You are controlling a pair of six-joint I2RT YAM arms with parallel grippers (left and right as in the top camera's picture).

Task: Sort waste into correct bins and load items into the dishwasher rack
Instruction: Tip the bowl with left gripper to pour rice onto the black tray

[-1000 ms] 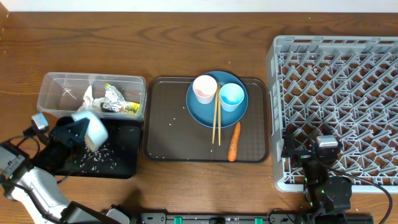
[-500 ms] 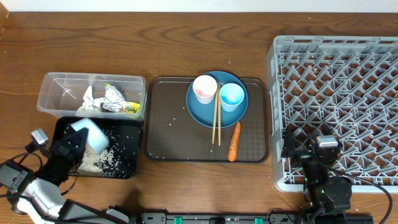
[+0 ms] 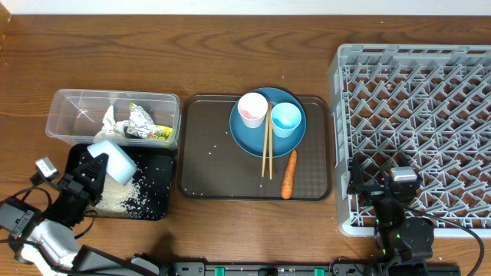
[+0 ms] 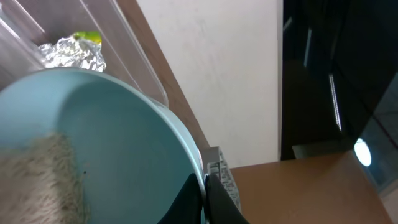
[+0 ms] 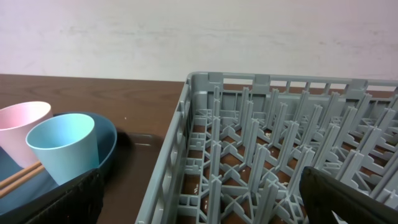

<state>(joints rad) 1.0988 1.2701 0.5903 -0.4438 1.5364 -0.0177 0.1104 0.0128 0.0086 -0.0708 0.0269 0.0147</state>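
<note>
Right, dishwasher rack (image 3: 430,100) sits under and ahead of the right tool (image 5: 202,199), jaws wide, nothing in them. Black tray (image 3: 161,211) lies below the left tool (image 3: 90,178); clear tub (image 3: 65,115) just beyond it. Blue plate (image 3: 249,138) well left of the right tool, carrying pink cup (image 3: 252,110), light blue cup (image 3: 286,119), chopsticks (image 3: 267,146). Left tool clamped on light blue bowl (image 3: 116,159) rim, bowl tipped over the tray. Carrot (image 3: 288,174) beside plate. Rice (image 3: 115,195) heaped under bowl.

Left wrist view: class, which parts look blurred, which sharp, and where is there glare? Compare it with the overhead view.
Left wrist view: the bowl and the rice in it are close and blurred, the crumpled foil is sharper, the right side is dark with one bright glare spot. Overhead view: evenly lit, sharp throughout.
</note>
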